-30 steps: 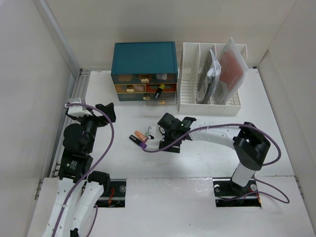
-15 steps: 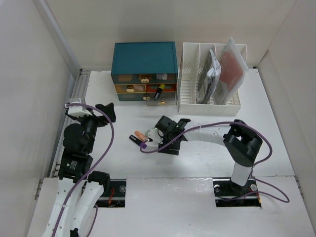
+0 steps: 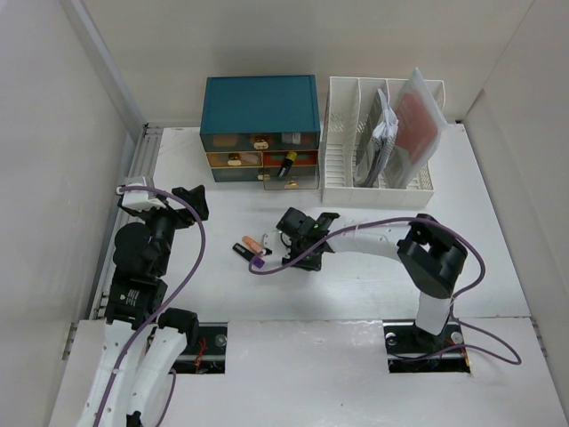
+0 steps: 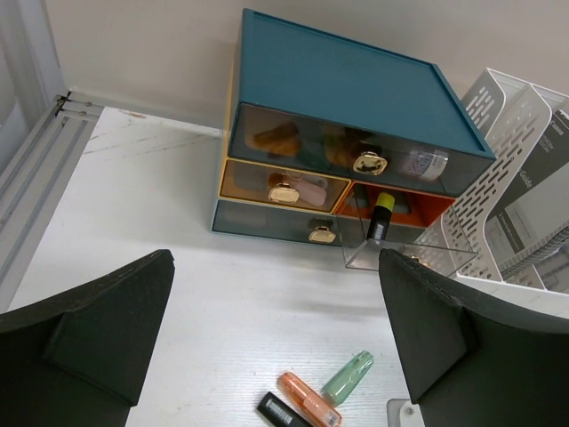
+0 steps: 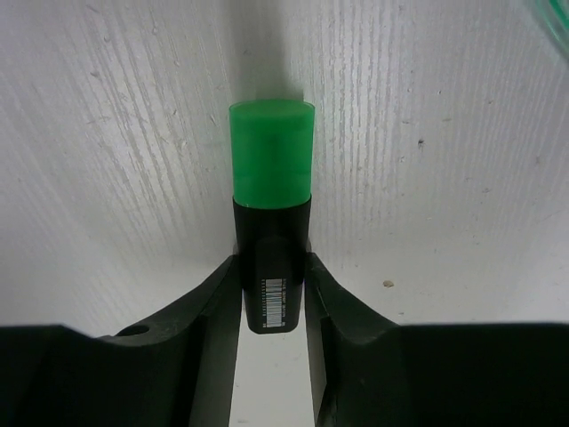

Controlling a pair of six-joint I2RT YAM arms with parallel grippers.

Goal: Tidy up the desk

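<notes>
Right gripper point(image 5: 273, 267): jaws clamped on black barrel of green-capped highlighter point(image 5: 271, 156), low at desk centre.
Left gripper point(image 4: 276, 302): jaws wide apart, nothing between, raised over desk's left side.
Desk point(image 3: 356, 285): white tabletop beneath both arms; teal drawer cabinet point(image 3: 260, 107) and white file rack point(image 3: 378, 194) at far edge.
Loose items: orange marker point(image 4: 307, 400) and pale green marker point(image 4: 347, 376) side by side near centre.

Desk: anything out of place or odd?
Three markers lie loose and askew on the desk before the teal cabinet, whose clear drawer hangs open with a yellow-capped marker inside. The right claw pinches a green-capped marker.
</notes>
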